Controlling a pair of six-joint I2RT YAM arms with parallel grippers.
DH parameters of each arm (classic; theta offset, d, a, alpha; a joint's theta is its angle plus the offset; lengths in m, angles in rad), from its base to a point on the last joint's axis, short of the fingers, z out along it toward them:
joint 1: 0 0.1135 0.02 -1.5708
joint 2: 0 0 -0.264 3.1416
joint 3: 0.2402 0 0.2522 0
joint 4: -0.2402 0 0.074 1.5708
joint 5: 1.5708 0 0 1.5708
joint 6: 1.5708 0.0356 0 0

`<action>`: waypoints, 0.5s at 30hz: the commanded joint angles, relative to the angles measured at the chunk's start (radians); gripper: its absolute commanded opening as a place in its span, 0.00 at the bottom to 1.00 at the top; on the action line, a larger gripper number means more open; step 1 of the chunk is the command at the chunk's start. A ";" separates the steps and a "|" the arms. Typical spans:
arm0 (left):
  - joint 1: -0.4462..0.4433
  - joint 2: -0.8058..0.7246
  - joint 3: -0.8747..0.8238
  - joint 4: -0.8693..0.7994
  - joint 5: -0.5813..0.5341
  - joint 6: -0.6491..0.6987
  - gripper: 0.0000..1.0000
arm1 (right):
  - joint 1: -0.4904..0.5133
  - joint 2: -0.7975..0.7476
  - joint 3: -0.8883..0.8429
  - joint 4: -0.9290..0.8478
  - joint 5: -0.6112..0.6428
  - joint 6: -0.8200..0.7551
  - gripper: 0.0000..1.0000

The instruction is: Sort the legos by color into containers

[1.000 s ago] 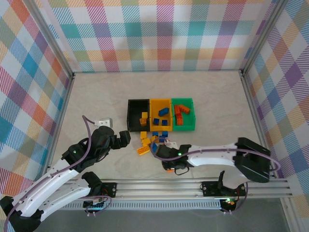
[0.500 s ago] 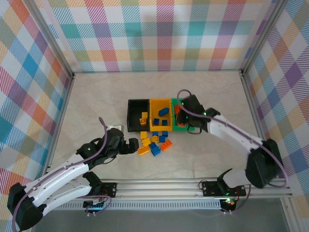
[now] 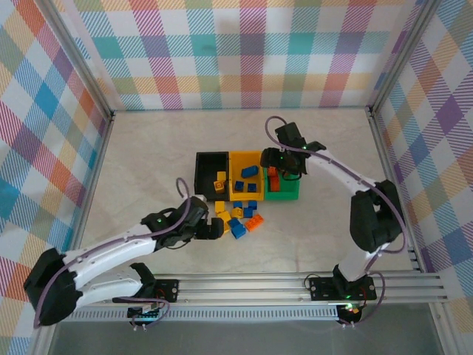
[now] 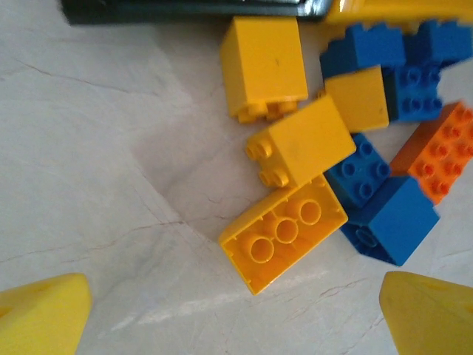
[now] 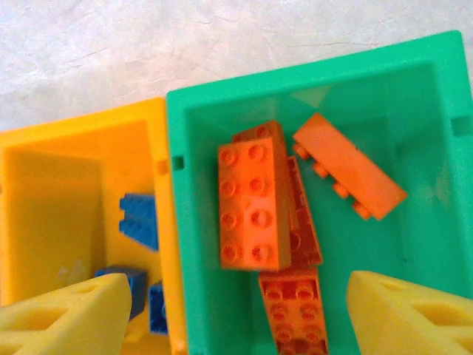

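From above, the left tool (image 3: 216, 226), jaws spread, sits at the left edge of the loose legos (image 3: 240, 216) on the marbled tabletop (image 3: 148, 163), nearer them than the right tool (image 3: 283, 164) over the green bin (image 3: 284, 194). Its wrist view shows a glossy yellow brick (image 4: 284, 233), hollow side up, ahead between the wide-apart fingers (image 4: 41, 314), long axis running lower left to upper right. The right wrist view shows that tool's jaws apart, apparently empty, above smooth studded orange bricks (image 5: 255, 203) lying in that bin.
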 commanded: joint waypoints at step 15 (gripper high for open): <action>-0.110 0.409 0.138 0.060 -0.104 0.097 0.84 | 0.005 -0.298 -0.202 0.048 -0.037 0.067 0.79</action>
